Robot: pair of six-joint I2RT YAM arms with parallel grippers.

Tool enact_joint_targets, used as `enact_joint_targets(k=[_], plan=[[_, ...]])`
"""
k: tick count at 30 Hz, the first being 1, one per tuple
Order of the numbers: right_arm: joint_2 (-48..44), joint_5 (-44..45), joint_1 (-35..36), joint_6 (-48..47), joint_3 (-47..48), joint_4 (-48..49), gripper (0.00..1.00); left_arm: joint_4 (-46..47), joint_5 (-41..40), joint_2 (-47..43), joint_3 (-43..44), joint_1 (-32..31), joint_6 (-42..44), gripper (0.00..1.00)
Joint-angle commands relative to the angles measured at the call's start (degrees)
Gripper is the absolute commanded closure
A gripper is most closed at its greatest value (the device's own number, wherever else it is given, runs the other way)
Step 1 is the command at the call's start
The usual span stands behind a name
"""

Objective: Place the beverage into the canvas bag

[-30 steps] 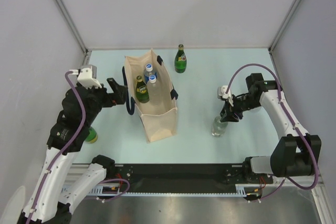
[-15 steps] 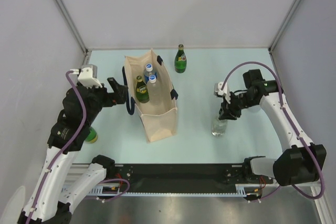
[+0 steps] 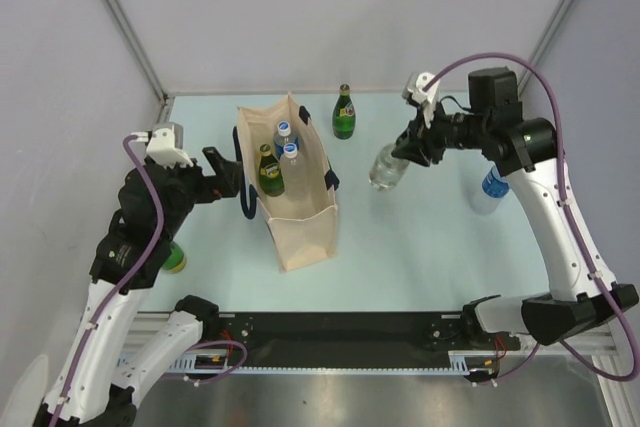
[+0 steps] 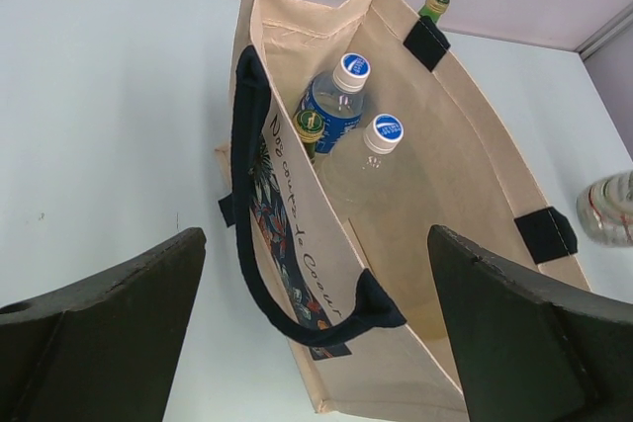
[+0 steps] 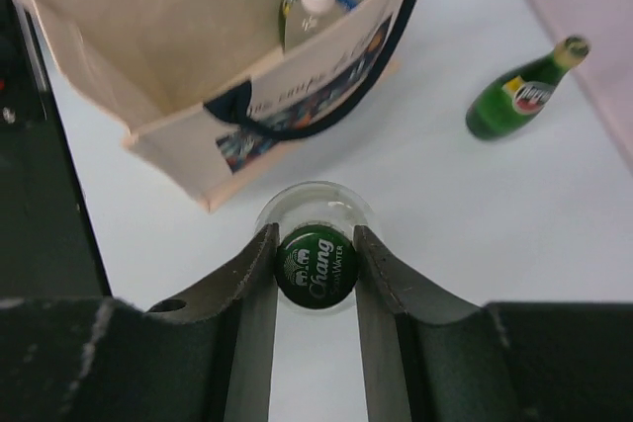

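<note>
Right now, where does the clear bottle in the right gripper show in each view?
Top external: clear bottle right of centre, held by right gripper.
Left wrist: clear bottle at right edge.
Right wrist: clear bottle bottom centre, between fingers.
Landmark: canvas bag, in all three.

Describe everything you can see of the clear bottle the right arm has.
The clear colourless bottle has a round green cap printed "Chang" in white. I cannot tell whether it is glass or plastic, or what it holds. The right gripper is shut on it, with dark fingers on either side of the cap, and nothing else touches it. It hangs steeply tilted, seemingly off the pale table, to the right of the cream canvas bag and outside it.
</note>
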Motion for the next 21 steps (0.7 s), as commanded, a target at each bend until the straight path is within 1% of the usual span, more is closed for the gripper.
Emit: enact_joint_targets(k=[1, 3, 4, 7, 8, 11, 16, 21], plan=[[2.7, 0.4, 3.0, 12.2, 12.4, 13.6, 1.00, 1.3, -1.0, -0.6, 0.4, 0.1, -1.5, 0.00], [4.7, 1.9, 4.7, 14.8, 15.7, 15.5, 1.00, 1.3, -1.1, -0.7, 0.4, 0.1, -1.9, 0.00], [5.8, 2.0, 5.2, 15.6, 19.5, 16.8, 1.00, 1.2, -1.0, -0.8, 0.4, 0.1, -2.1, 0.00], [9.8, 1.6, 6.6, 18.8, 25.2, 18.4, 1.00, 1.3, -1.2, -1.2, 0.4, 0.1, -2.6, 0.00], [10.9, 1.3, 7.0, 19.3, 28.5, 18.4, 1.00, 1.3, -1.2, -1.4, 0.5, 0.1, -2.6, 0.00], [14.4, 0.5, 9.4, 20.3, 32.3, 18.8, 1.00, 1.0, -1.5, -1.8, 0.5, 0.1, -2.8, 0.00], [16.7, -0.3, 15.0, 18.5, 31.5, 18.0, 1.00, 0.0, -2.1, -2.8, 0.3, 0.1, -3.5, 0.00], [19.8, -0.5, 18.8, 17.1, 30.9, 17.1, 1.00, -0.9, -2.8, -4.0, -0.3, 0.1, -3.9, 0.00]])
